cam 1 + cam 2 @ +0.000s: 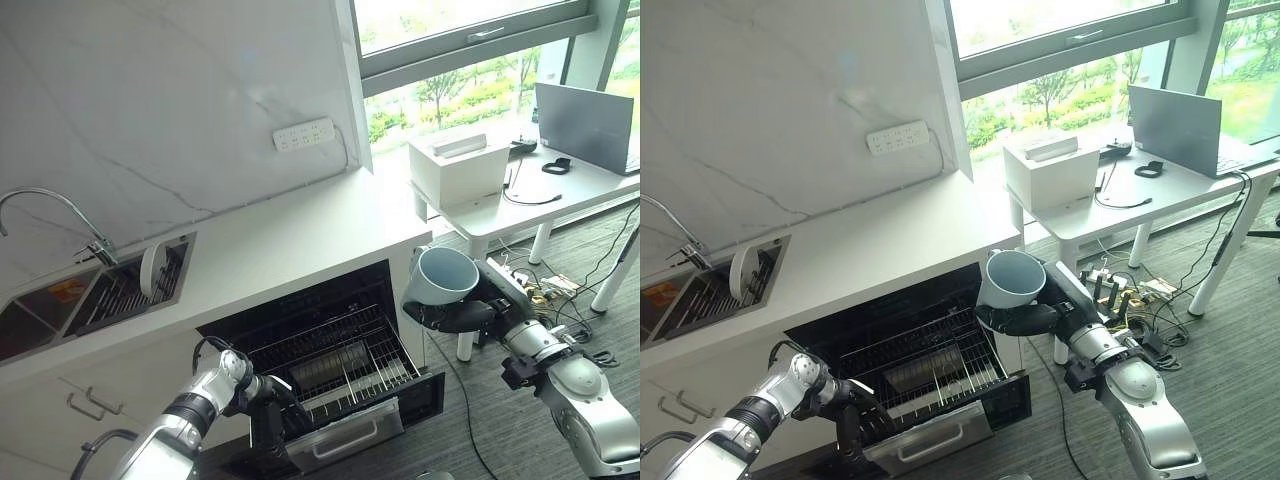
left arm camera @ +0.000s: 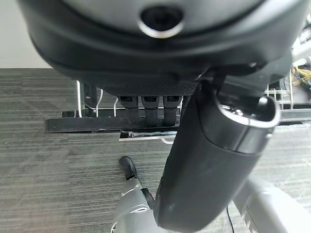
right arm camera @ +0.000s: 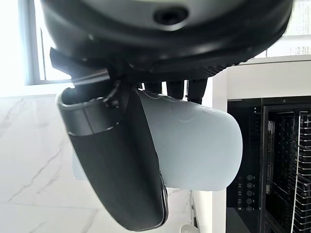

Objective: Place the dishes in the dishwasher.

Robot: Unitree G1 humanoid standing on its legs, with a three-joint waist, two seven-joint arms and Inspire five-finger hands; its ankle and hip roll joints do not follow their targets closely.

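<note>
Right hand (image 1: 455, 316) curled round pale cup (image 1: 440, 277), held beside open dishwasher (image 1: 335, 375). Left hand (image 1: 268, 410) open at rack (image 1: 340, 362) front. Rack looks nearly bare (plate (image 1: 152, 270) waits by sink (image 1: 60, 300)); most loading remains.

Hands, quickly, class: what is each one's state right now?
Left hand: open at the dishwasher rack front edge.
Right hand: shut on the pale blue cup.

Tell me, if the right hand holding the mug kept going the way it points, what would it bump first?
Probably the counter's end above the open dishwasher: the right hand with the mug points leftward there, though depth is unclear.
</note>
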